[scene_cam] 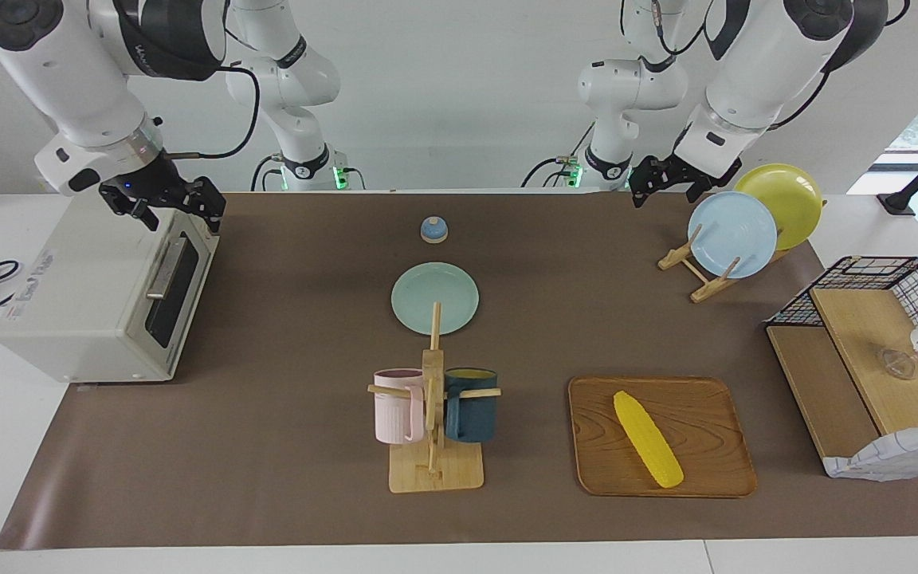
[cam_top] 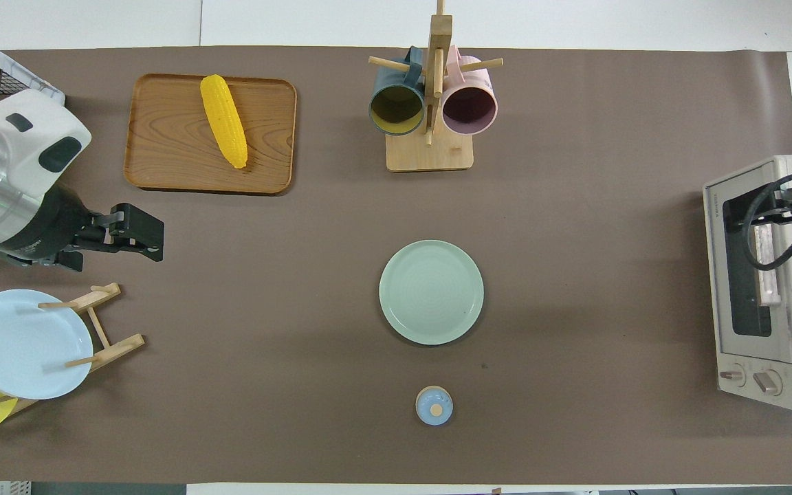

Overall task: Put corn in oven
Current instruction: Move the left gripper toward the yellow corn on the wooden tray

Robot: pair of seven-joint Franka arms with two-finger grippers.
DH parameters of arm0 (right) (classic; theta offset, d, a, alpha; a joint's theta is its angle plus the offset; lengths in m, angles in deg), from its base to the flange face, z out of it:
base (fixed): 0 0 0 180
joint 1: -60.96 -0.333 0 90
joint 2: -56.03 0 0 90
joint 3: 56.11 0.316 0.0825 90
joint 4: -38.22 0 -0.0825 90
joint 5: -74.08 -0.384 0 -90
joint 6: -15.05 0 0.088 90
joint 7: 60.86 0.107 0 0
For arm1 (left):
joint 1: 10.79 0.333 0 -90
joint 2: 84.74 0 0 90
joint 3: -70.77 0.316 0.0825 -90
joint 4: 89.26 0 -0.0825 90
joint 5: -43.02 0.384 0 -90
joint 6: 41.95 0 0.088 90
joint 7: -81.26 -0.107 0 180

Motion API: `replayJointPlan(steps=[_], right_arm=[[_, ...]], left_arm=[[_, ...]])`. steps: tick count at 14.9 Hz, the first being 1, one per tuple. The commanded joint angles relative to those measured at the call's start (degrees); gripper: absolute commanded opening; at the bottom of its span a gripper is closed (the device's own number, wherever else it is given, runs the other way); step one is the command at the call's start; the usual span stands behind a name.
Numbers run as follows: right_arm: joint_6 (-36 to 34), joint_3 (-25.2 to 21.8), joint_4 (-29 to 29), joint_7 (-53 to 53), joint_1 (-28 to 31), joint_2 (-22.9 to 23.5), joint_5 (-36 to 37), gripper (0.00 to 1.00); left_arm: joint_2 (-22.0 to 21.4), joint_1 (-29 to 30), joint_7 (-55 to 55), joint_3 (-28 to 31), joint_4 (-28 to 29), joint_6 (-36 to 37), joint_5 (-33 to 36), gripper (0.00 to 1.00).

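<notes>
Opening the oven (scene_cam: 100,295) comes first: right hand (scene_cam: 164,209), fingers indistinct, hovers above its handle (scene_cam: 166,267); left hand (scene_cam: 666,182), apparently spread, waits; corn (scene_cam: 648,438) at the tray's (scene_cam: 714,470) centre.

A: What sits mid-frame in the overhead view?
B: A pale green plate (cam_top: 431,291), with a small blue lidded jar (cam_top: 434,405) below it.
A: And along the top?
B: A wooden mug rack (cam_top: 430,148) holding a dark teal mug (cam_top: 397,104) and a pink mug (cam_top: 469,104); at lower left a light blue plate (cam_top: 25,342) in a wooden stand.
</notes>
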State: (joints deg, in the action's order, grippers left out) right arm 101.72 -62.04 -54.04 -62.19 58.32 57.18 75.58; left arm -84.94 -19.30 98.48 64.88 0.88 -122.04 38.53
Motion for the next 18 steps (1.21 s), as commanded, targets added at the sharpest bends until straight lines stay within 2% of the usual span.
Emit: replayJointPlan(steps=[1,8,11,14,15,16,18], right_arm=[[0.7,0.0,-1.7,-0.3,0.5,-1.4,-1.3,1.0],[0.6,0.0,-1.7,-0.4,1.6,-1.4,-1.3,1.0],[0.6,0.0,-1.7,-0.5,1.6,-1.4,-1.3,1.0],[0.3,0.0,-2.2,-0.8,1.7,-1.6,-1.3,1.0],[0.9,0.0,-2.2,-0.6,1.6,-1.6,-1.2,0.94],[1.6,0.0,-2.2,-0.7,1.5,-1.5,-1.2,0.69],[4.3,0.0,-3.1,-0.9,1.4,-1.6,-1.2,0.11]], left_arm=[[-0.2,0.6,0.6,-0.3,-0.4,-0.2,-0.7,1.0],[-0.6,0.6,0.5,-0.1,-0.2,-2.3,-0.8,1.0],[-0.6,0.7,0.6,-0.1,0.7,-6.3,-0.8,1.0],[1.2,0.9,0.6,-0.1,0.6,-9.5,-0.7,1.0],[2.9,0.9,0.6,-0.1,0.3,-10.8,-0.8,1.0],[4.4,0.8,0.6,-0.1,0.0,-11.5,-0.5,1.0],[10.6,0.8,0.5,-0.1,-2.5,-13.2,-0.4,1.0]])
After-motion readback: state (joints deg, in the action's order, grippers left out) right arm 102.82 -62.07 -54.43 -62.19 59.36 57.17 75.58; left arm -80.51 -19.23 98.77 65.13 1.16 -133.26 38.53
